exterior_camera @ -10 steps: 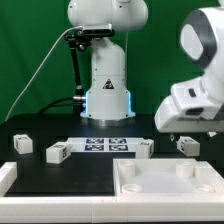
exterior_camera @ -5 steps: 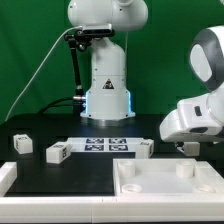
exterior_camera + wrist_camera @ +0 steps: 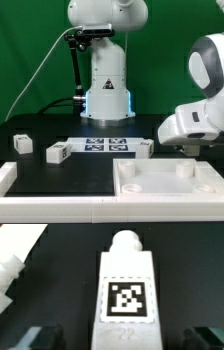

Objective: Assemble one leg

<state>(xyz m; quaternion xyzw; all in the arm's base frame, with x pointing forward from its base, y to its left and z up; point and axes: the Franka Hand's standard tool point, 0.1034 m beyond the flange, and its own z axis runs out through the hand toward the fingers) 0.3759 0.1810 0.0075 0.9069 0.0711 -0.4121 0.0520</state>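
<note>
In the wrist view a white chunky leg [image 3: 126,286] with a black-and-white tag lies lengthwise on the black table, straight between my two dark fingers [image 3: 45,336]. My gripper [image 3: 125,336] is open, with a gap on each side of the leg, and does not touch it. In the exterior view my gripper [image 3: 188,146] is low over the table at the exterior view's right, and the white hand covers that leg. The large white tabletop [image 3: 170,182] with round sockets lies in front.
Three more white legs lie on the table [image 3: 22,143], [image 3: 58,152], [image 3: 145,147]. The marker board [image 3: 105,146] lies in front of the robot base [image 3: 107,90]. A white part [image 3: 5,178] sits at the exterior view's left edge.
The hand has come down onto the leg at the exterior view's right, which showed a second ago and is now covered. Nothing else moved.
</note>
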